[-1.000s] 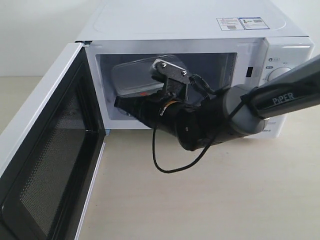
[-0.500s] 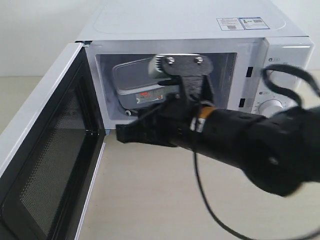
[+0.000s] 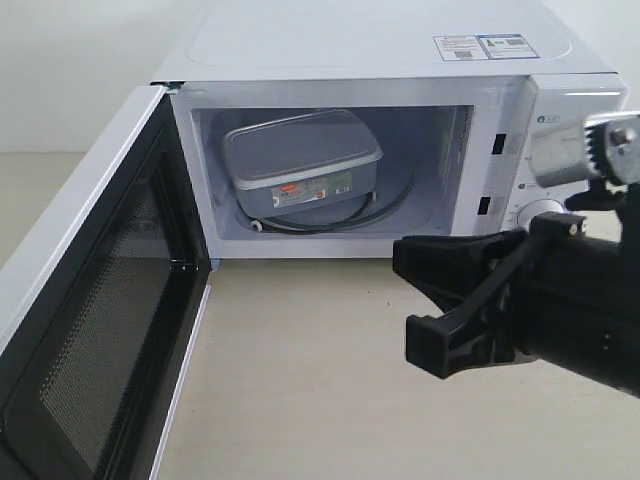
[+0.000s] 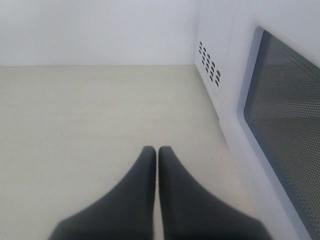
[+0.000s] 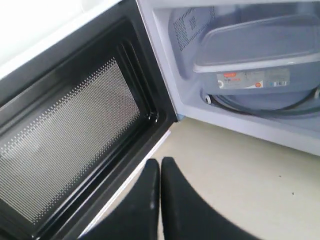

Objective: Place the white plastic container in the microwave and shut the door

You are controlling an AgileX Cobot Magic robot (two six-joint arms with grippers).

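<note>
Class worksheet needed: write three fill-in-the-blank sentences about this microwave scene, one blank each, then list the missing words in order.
1. The container sits ____ the microwave.
2. The door of the microwave stands ____.
3. The left pincer, empty beside the door's outer face, is ____.

Missing words: inside; open; shut.

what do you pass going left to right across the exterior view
open white door with dark mesh window → lidded translucent-white rectangular plastic container → black fingers of the right arm
</note>
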